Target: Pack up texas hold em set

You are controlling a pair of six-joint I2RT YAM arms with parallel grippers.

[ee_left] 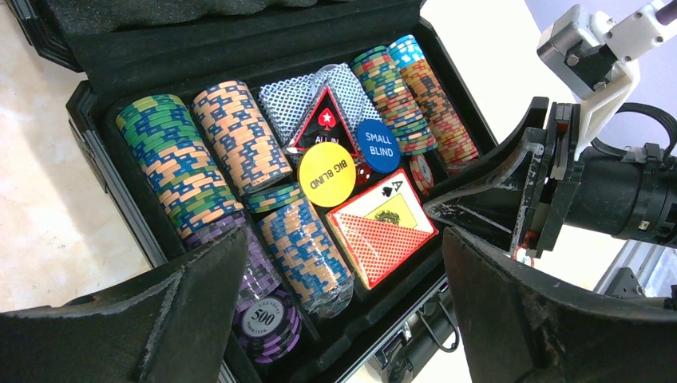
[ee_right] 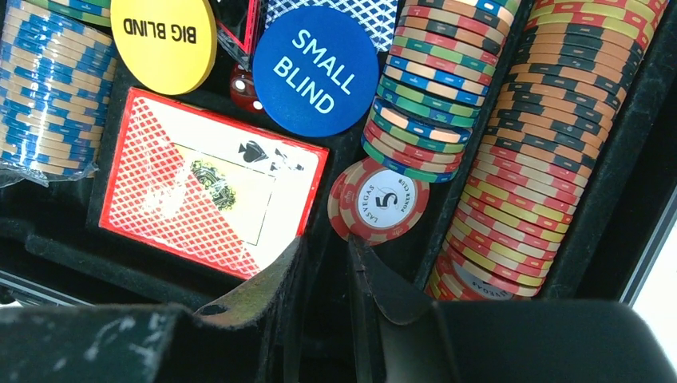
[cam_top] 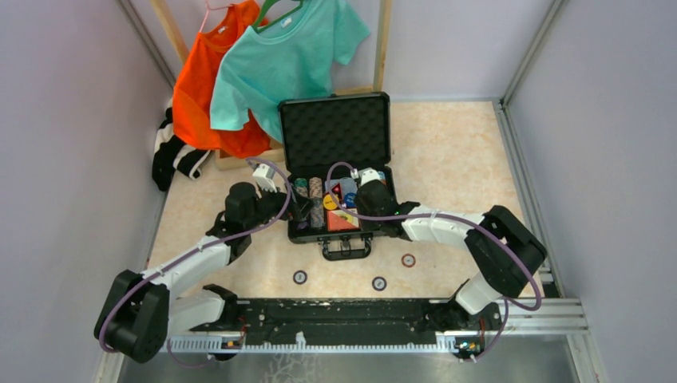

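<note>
Mostly packed already, with chips [ee_left: 172, 163], card box [ee_right: 209, 185] and buttons [ee_right: 315, 70] inside the open case [cam_top: 335, 132] mid-table, right gripper [ee_right: 326, 243] barely parted, empty, by a red chip [ee_right: 383, 201], left gripper [ee_left: 345, 233] spread wide at its left edge, three loose chips [cam_top: 379, 283] nearer, lid unshut.

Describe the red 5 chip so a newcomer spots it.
Start at the open black case. In its right half, between the red card box and the chip rows, sits the red chip. Unlike its edge-on neighbours, it shows its face, marked 5.
</note>
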